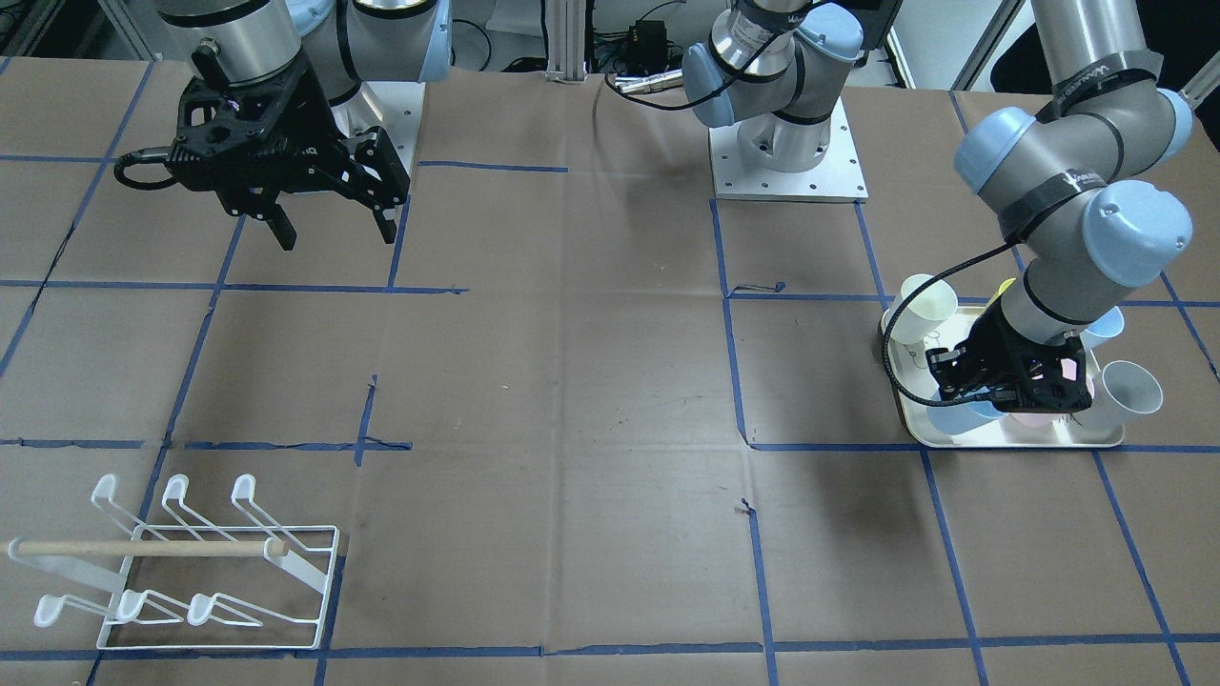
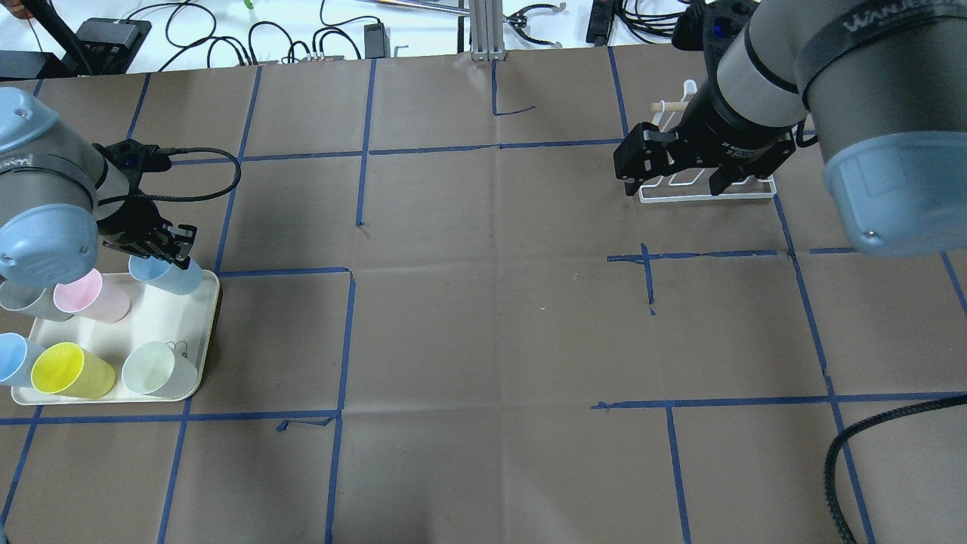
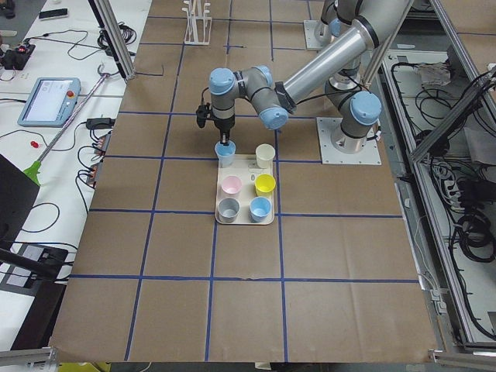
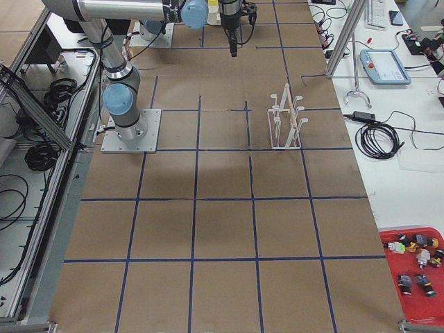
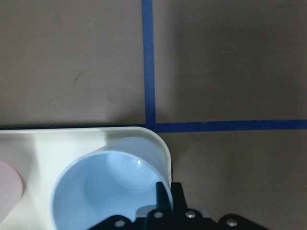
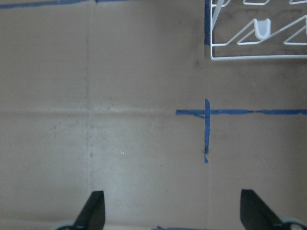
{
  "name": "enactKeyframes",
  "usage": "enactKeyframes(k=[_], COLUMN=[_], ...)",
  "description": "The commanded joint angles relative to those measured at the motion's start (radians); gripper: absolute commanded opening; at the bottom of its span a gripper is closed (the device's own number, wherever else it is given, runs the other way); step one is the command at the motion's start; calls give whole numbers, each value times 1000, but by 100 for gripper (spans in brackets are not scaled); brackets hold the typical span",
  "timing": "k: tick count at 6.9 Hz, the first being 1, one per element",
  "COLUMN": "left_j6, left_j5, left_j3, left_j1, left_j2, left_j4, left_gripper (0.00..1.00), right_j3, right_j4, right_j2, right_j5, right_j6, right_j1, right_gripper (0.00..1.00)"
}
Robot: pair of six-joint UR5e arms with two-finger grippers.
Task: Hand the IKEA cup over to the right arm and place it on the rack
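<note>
A light blue IKEA cup [image 2: 170, 276] stands upright in the far corner of a cream tray [image 2: 151, 317]. My left gripper [image 2: 177, 257] is down on it. In the left wrist view the two fingers stand close together on the cup's [image 5: 110, 187] rim, one inside the wall and one outside, so the gripper [image 5: 168, 199] is shut on the cup. My right gripper [image 2: 676, 185] hangs open above the table, its fingertips wide apart in the right wrist view and nothing between them. The white wire rack [image 2: 710, 193] with its wooden dowel stands just beyond it.
The tray also holds a pink cup [image 2: 94, 296], a yellow cup [image 2: 68, 370], a pale green cup [image 2: 155, 370], a grey cup [image 2: 23, 298] and another blue one [image 2: 11, 359]. Brown paper with blue tape lines covers the table between tray and rack [image 1: 191, 562].
</note>
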Motion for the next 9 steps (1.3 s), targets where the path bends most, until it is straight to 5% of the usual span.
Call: enactKeyframes(k=[1, 4, 6, 8, 9], left_j6=[-17, -27, -24, -18, -10], left_j5=[2, -1, -61, -298, -446], left_j3=[161, 442, 464, 464, 452], left_j1=[-10, -57, -120, -127, -125], left_j2=[37, 31, 29, 25, 17], left_j4=[-241, -516, -502, -500, -486], left_gripper=[0, 0, 0, 0, 0], right_j3=[109, 203, 273, 385, 413], right_j4=[-337, -675, -933, -1217, -1270], right_j2=[-4, 0, -8, -5, -4], right_j5=[183, 506, 514, 423, 355], right_j6=[218, 710, 1108, 1307, 1307], right_j1=[-2, -3, 0, 0, 0], right_gripper=[100, 100, 100, 99, 99])
